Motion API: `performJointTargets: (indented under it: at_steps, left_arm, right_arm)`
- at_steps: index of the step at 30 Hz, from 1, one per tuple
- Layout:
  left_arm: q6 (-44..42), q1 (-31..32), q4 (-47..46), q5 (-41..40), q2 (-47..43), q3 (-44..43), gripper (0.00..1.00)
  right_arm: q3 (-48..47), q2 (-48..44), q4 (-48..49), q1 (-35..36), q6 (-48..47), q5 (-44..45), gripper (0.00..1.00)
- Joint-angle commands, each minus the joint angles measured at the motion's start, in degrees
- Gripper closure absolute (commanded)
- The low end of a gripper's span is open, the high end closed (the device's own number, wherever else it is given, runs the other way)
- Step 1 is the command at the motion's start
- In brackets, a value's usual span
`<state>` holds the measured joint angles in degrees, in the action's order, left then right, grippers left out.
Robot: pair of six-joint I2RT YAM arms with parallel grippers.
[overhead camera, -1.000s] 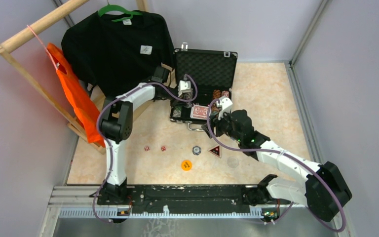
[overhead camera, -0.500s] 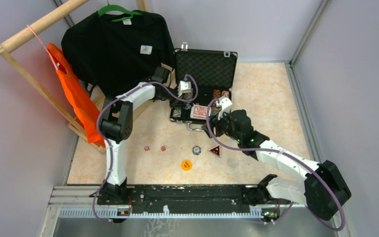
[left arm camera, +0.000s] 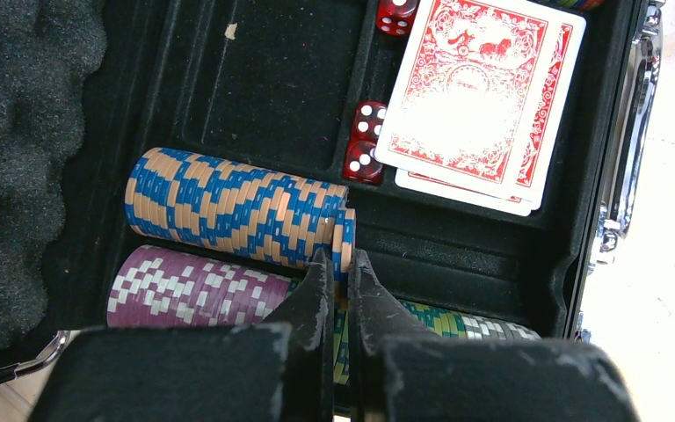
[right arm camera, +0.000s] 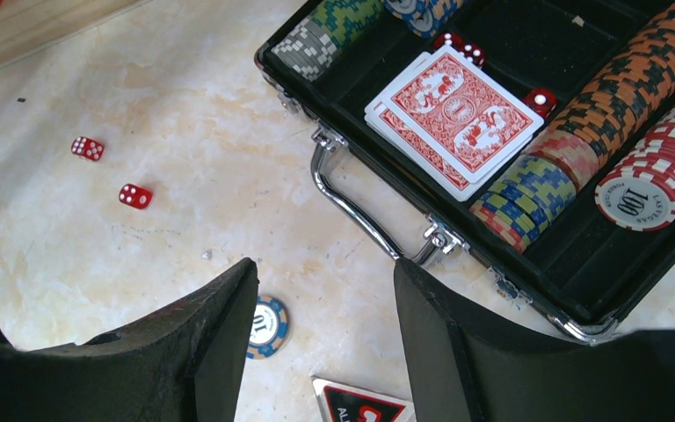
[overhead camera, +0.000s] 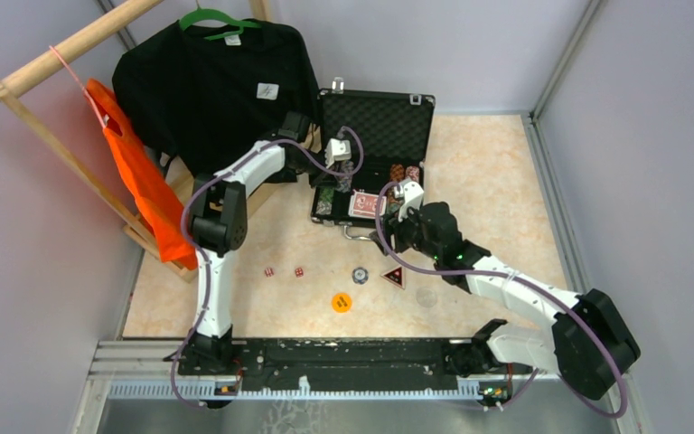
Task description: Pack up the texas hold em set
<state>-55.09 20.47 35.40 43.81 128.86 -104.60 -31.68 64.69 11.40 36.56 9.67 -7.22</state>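
The black case (overhead camera: 375, 127) lies open with its foam lid up. Inside are rows of striped chips (left arm camera: 228, 202), red-backed cards (left arm camera: 475, 97) and red dice (left arm camera: 365, 158). My left gripper (left arm camera: 338, 259) reaches into the case (left arm camera: 492, 255), shut on a blue-and-tan chip (left arm camera: 344, 237) at the end of its row. My right gripper (right arm camera: 325, 290) hangs open and empty over the table in front of the case handle (right arm camera: 352, 211). Below it lie a loose blue-and-tan chip (right arm camera: 266, 326) and a triangular token (right arm camera: 356, 406). Two red dice (right arm camera: 87, 148) and an orange round token (overhead camera: 342, 302) rest on the table.
A black T-shirt (overhead camera: 217, 81) on a green hanger and an orange bag (overhead camera: 135, 172) hang from a wooden rack (overhead camera: 72, 45) at the back left, close to the left arm. Grey walls enclose the table on three sides.
My left wrist has shifted a little toward the back of the case, still shut on the chip. The right arm has barely moved.
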Motion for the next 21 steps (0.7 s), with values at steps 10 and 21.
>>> performJointTargets:
  at_steps: [10, 21]
  left_arm:
    - [-3.23, 0.32, 2.43, 0.77, 2.16, 0.34, 1.0]
    - [-2.61, 0.47, -0.11, 3.63, -3.35, 5.23, 1.0]
  right_arm:
    - [0.05, 0.79, 3.72, -0.84, 0.65, -0.29, 0.41]
    - [0.6, 0.38, 3.88, -0.87, 0.96, -0.5, 0.41]
